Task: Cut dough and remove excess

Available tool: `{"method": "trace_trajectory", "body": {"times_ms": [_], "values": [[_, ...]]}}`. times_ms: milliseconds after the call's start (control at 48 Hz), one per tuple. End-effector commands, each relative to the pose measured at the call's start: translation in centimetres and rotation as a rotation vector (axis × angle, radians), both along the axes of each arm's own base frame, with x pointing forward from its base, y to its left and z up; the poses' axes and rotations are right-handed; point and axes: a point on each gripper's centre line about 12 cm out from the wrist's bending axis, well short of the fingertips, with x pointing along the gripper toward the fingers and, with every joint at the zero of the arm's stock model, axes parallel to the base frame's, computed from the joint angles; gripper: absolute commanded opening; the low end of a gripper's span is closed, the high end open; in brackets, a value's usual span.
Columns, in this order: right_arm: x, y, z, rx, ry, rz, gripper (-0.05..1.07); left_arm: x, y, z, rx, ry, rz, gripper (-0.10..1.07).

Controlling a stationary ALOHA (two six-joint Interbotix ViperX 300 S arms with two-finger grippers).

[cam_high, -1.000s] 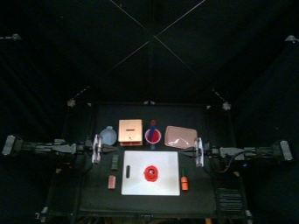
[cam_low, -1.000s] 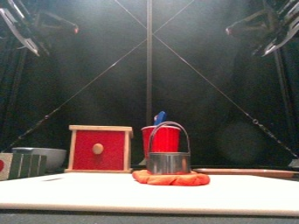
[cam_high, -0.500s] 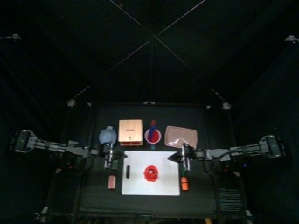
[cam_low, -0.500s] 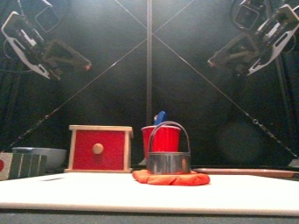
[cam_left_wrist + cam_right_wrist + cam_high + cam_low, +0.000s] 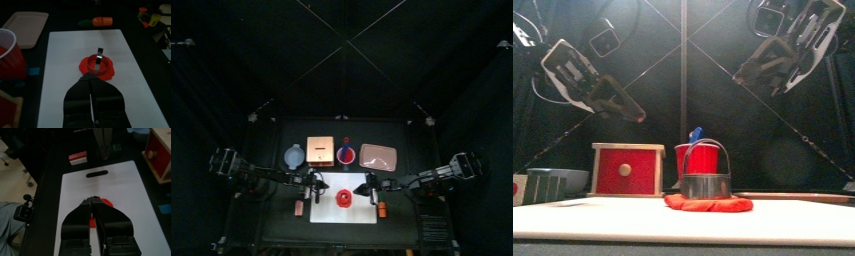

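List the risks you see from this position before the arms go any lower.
1. Both grippers, left and right, hang near the middle above the dough; they may collide over it.
2. The metal ring cutter already stands on the dough; a shut gripper coming down could knock it sideways and smear the dough.
3. The red cup stands close behind the cutter and might be tipped.

My dough [image 5: 97, 68] is red, lying on a plain white sheet [image 5: 73, 80] with a silver metal ring [image 5: 706, 186] pressed into it. At twelve o'clock beyond it I see a red cup [image 5: 702, 158], and at ten o'clock a red box [image 5: 627, 170] with pale wooden edges. My jaws are black, and so is the table [image 5: 278, 215].
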Motion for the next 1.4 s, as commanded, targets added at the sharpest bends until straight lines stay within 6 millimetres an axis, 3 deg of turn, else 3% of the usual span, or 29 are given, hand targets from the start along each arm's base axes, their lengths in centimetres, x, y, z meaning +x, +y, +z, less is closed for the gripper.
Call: {"method": "trace_trajectory", "body": {"times_ms": [0, 354, 438, 875, 1375], "values": [[0.7, 0.2, 0.5, 0.009, -0.012, -0.002, 0.15, 1.7, -0.4, -0.3, 0.002, -0.003, -0.008, 0.17], [3.2, 1.0, -2.2, -0.006, 0.092, 0.01, 0.65, 4.2, -2.2, -3.2, 0.021, 0.062, -0.057, 0.28], [3.8, 1.1, -2.6, -0.008, 0.111, 0.012, 0.71, 4.6, -2.2, -3.7, 0.022, 0.073, -0.057, 0.28], [5.5, 1.2, -4.3, -0.014, 0.161, 0.01, 0.73, 5.7, -2.9, -4.8, 0.025, 0.091, -0.069, 0.28], [6.3, 0.0, -5.3, 0.008, 0.193, -0.042, 0.76, 5.9, -2.8, -5.6, 0.024, 0.107, -0.064, 0.28]]}}
